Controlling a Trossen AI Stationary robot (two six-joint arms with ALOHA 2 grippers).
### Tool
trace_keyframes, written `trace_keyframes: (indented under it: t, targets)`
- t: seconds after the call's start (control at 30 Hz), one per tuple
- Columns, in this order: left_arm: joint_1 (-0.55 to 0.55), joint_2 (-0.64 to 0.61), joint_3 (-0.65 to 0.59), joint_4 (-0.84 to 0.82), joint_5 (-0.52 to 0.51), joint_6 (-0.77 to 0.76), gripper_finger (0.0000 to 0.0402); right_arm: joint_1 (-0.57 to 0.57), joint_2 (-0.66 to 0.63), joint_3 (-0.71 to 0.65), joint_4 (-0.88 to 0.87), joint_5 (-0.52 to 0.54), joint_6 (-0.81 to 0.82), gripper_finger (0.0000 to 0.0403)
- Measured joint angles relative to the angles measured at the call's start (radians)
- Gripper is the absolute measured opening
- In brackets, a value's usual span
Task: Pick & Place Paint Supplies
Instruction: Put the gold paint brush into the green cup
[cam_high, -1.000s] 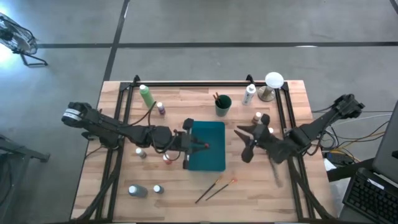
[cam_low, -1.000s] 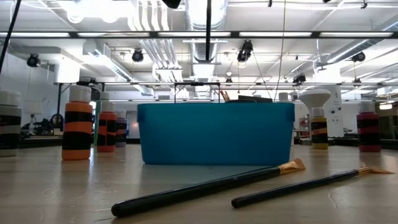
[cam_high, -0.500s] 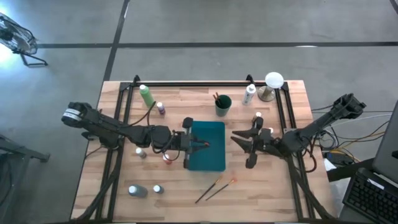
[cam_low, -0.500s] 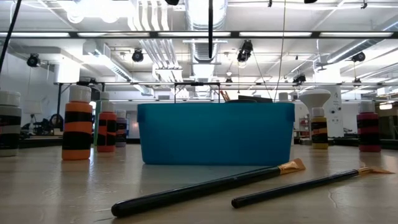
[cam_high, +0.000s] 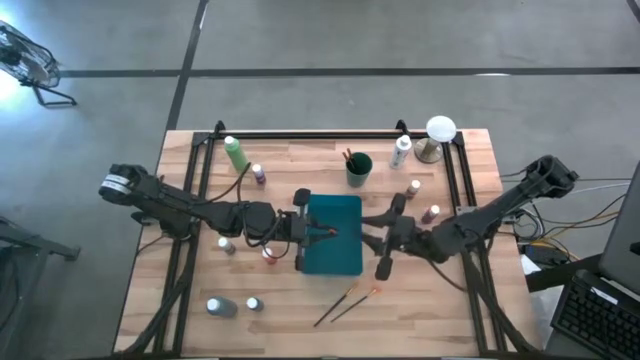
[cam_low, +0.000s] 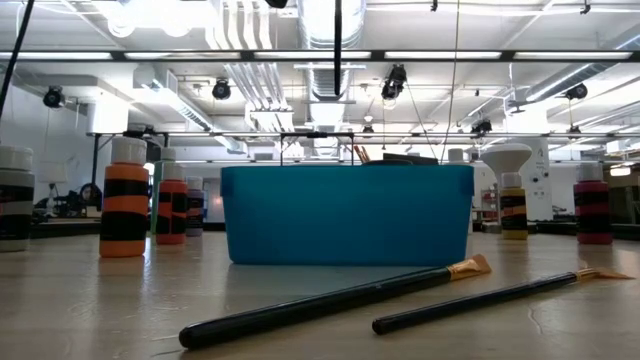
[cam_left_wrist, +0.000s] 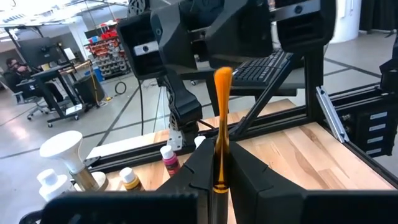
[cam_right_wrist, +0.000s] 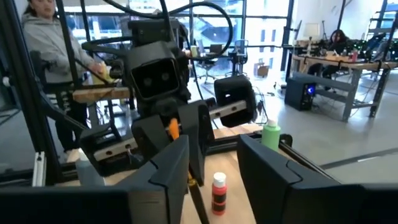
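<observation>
A: High view: what is seen at frame centre?

B: A teal tray is flanked by both grippers. The left gripper is over it, fingers pinched on a brush.

A: And the right gripper?

B: It is just right of the tray, fingers spread, nothing between them. Two brushes lie below the tray.

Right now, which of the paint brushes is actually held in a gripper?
The orange-bristled brush, pinched upright in the left gripper over the teal tray. The two loose brushes lie flat on the table in front of the tray, and others stand in the dark green cup.
</observation>
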Motion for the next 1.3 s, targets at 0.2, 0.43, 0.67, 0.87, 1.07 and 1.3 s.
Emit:
trace_keyframes:
  t: [0.2, 0.43, 0.67, 0.87, 1.07, 1.3]
  targets:
    - [-0.002, 0.000, -0.001, -0.010, 0.003, 0.000, 0.0028, -0.016, 0.038, 0.064, -0.068, -0.002, 0.015, 0.0161]
    - [-0.003, 0.000, -0.003, -0.012, 0.008, 0.000, 0.0028, -0.084, 0.053, 0.108, -0.206, -0.147, 0.136, 0.0163]
    - [-0.003, 0.000, -0.001, -0.028, 0.010, 0.000, 0.0028, -0.091, 0.053, 0.108, -0.221, -0.153, 0.140, 0.0138]
    - [-0.003, 0.000, 0.004, -0.027, -0.006, -0.047, 0.0028, -0.084, 0.052, 0.107, -0.242, -0.182, 0.162, 0.0127]
    - [-0.002, -0.001, 0.024, -0.026, -0.064, -0.090, 0.0028, -0.084, 0.073, 0.116, -0.228, -0.203, 0.157, 0.0143]
    - [-0.002, -0.001, 0.027, -0.027, -0.065, -0.099, 0.0028, -0.094, 0.086, 0.116, -0.186, -0.198, 0.122, 0.0166]
